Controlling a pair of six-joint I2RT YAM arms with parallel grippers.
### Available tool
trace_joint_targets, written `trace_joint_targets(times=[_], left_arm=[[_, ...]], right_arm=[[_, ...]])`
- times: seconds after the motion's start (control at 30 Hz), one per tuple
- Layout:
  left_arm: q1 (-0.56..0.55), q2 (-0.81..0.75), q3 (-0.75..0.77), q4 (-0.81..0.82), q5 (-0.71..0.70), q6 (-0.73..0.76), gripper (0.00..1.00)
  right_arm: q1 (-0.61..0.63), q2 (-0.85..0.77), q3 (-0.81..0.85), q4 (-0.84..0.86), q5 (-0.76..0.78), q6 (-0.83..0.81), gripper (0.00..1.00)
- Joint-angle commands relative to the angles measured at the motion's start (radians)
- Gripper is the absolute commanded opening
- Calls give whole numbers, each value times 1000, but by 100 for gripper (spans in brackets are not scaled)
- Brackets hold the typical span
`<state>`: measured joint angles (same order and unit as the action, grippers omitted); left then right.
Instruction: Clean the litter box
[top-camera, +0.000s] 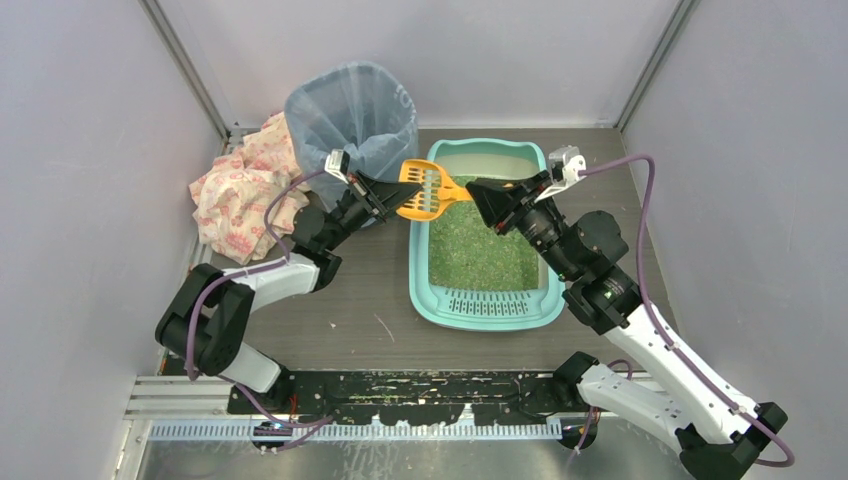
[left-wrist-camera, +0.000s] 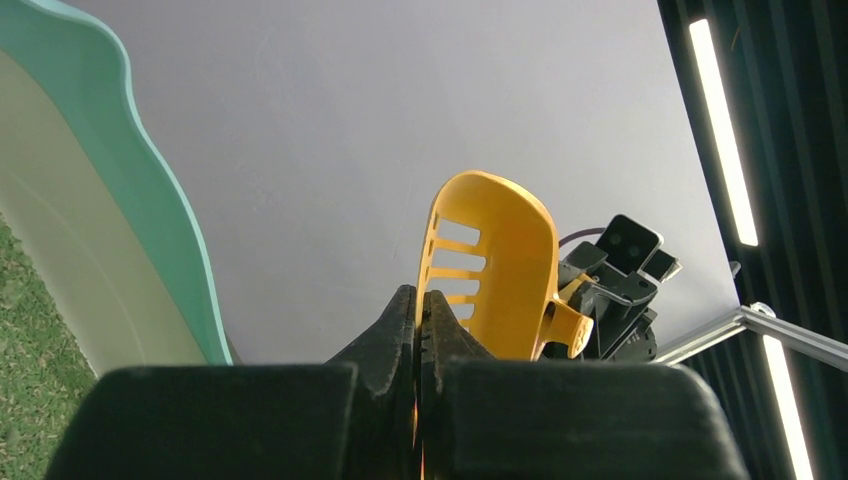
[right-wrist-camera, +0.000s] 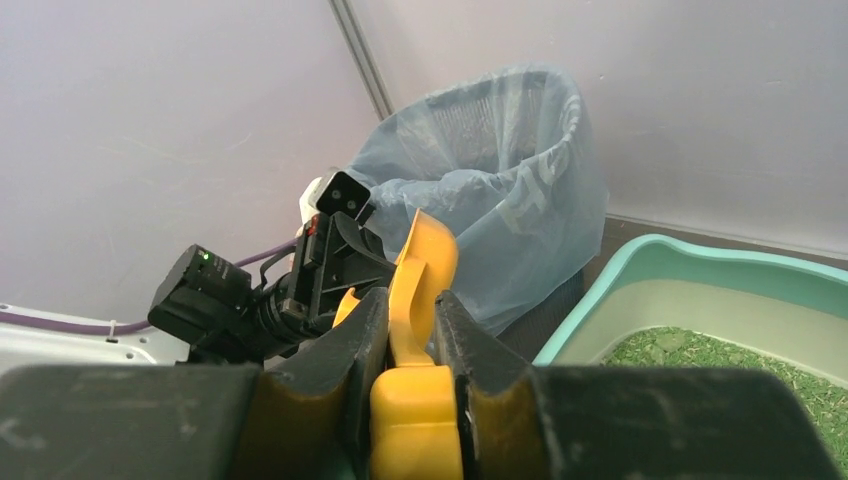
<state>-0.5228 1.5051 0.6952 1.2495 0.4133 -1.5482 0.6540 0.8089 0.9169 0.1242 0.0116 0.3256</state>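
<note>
The teal litter box (top-camera: 417, 272) lies mid-table with green litter (top-camera: 475, 245) in it; its rim also shows in the wrist views (left-wrist-camera: 150, 190) (right-wrist-camera: 690, 262). An orange slotted scoop (top-camera: 425, 190) hangs above the box's far left corner, between both grippers. My left gripper (top-camera: 390, 198) is shut on the thin rim of the scoop's bowl (left-wrist-camera: 505, 265), and an orange sliver shows between the pressed fingers (left-wrist-camera: 420, 300). My right gripper (top-camera: 480, 197) is shut on the scoop's handle (right-wrist-camera: 420, 270), a finger on each side (right-wrist-camera: 410, 300).
A blue-grey bag-lined bin (top-camera: 352, 115) stands just left of the box's far end, close behind the scoop (right-wrist-camera: 500, 180). A patterned cloth (top-camera: 240, 190) is heaped at the far left. Grey walls close in the table on three sides.
</note>
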Motion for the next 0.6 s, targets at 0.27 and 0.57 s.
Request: trace_joint_targets(times=[0.27, 0.57], left_arm=[[-5, 11, 61, 158, 22, -68, 0], [-9, 14, 127, 182, 93, -74, 0]], right_arm=[[-8, -5, -6, -15, 35, -54, 30], [-8, -36, -24, -13, 4, -44, 36]])
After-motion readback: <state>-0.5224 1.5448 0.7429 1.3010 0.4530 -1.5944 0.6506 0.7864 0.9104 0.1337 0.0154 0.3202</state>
